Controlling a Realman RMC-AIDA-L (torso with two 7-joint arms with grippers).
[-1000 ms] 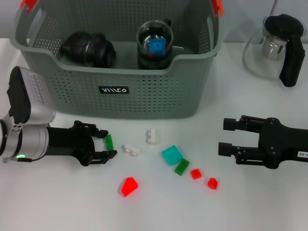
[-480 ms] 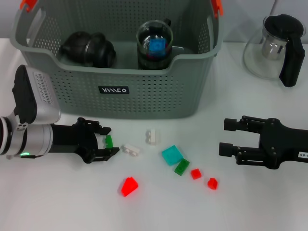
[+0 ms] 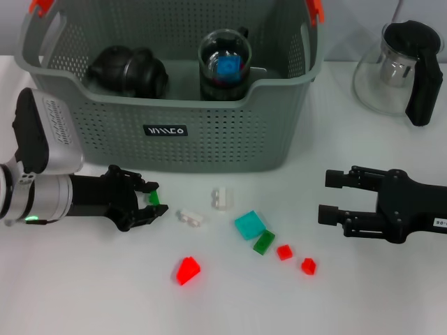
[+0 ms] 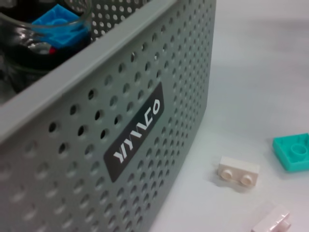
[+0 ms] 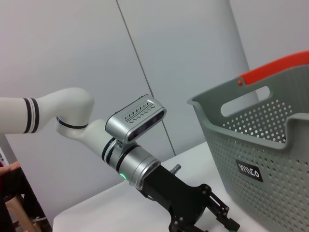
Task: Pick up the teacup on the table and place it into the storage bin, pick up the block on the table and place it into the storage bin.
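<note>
Left claw point(image 3: 144, 206) pinches a green block point(image 3: 154, 197) low over the bench point(image 3: 84, 293), just before the bin point(image 3: 209, 132); our right claw point(image 3: 334, 197) waits spread, well apart; red, teal, white blocks lie loose between; we judge the cup point(image 3: 224, 64) done, sitting in the bin with a blue block inside; whether the green block is lifted clear is hard to tell.

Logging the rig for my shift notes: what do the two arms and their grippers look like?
The left arm has a white and silver shell with black bands, a vented silver wrist module, a small green light and a black gripper with skeletal fingers. The right gripper is all black with long rod-like fingers, and its body carries a small white label with dark lettering.
</note>
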